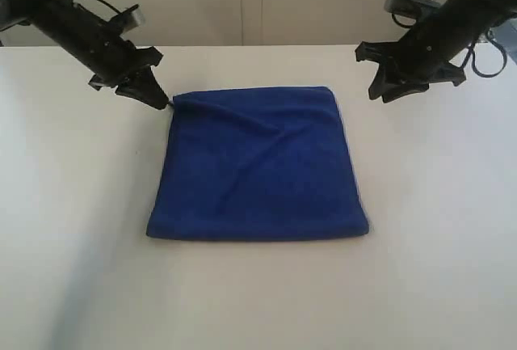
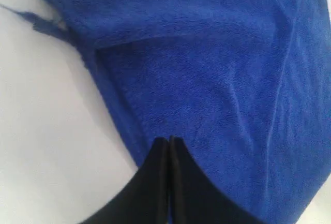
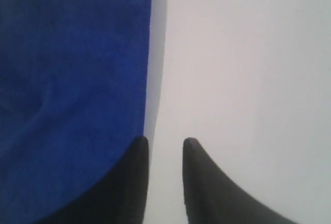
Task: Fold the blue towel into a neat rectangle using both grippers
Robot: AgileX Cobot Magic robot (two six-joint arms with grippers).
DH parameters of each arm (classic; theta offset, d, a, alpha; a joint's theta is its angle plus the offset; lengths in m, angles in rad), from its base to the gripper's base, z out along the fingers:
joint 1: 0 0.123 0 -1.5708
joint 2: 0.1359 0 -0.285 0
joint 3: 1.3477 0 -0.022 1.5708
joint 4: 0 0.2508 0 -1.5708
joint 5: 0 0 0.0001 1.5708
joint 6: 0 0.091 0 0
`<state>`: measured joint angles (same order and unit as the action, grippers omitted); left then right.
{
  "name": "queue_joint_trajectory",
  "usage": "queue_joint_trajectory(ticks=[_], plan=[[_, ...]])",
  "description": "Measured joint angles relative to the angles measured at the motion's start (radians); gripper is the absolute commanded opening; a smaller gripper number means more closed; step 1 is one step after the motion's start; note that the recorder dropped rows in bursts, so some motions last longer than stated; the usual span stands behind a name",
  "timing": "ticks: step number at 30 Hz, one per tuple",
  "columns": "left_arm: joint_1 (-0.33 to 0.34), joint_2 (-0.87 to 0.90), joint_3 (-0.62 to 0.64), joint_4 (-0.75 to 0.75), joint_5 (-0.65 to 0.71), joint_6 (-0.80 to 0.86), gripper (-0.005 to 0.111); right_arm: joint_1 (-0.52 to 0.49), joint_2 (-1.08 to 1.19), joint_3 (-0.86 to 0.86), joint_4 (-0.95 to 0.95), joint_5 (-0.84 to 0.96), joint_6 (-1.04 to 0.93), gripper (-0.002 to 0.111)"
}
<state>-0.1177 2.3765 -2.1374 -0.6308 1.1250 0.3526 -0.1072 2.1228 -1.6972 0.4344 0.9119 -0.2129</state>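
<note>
Nearest in the exterior view is the bare white table (image 1: pixel 258 301), then the rounded front edge of the towel (image 1: pixel 258 164), which lies flat in the middle, deep blue, doubled over and nearly square, with soft creases running to its far left corner. The left hand (image 1: pixel 158 98) hovers just off that puckered corner. The right hand (image 1: pixel 386 85) hangs above the table just beside the far right corner, apart from the cloth.

In the left wrist view the left hand (image 2: pixel 169 142) has its jaws pressed together at the towel (image 2: pixel 207 79) edge. No cloth is caught between them. A loose thread (image 2: pixel 20 13) trails from the far left corner onto the table.

In the right wrist view the right hand (image 3: pixel 165 149) is slightly parted and holds nothing, one finger over the towel (image 3: pixel 72 79) edge and the other over bare table.

One fold looks done, and taking the far corners for the next seems the step in hand. Each hand must drop and close on its corner, then both should lift evenly so the edges meet square
</note>
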Motion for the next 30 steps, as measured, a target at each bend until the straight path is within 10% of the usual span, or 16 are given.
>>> queue_joint_trajectory(ticks=[12,30], plan=[[-0.206,-0.062,0.0,0.424,-0.04,-0.116,0.0,0.009,-0.151,0.295,-0.004,-0.148,0.0,0.023],[-0.219,-0.061,0.089,0.468,-0.26,-0.393,0.0,0.027,-0.159,0.427,-0.004,-0.279,0.0,0.023]])
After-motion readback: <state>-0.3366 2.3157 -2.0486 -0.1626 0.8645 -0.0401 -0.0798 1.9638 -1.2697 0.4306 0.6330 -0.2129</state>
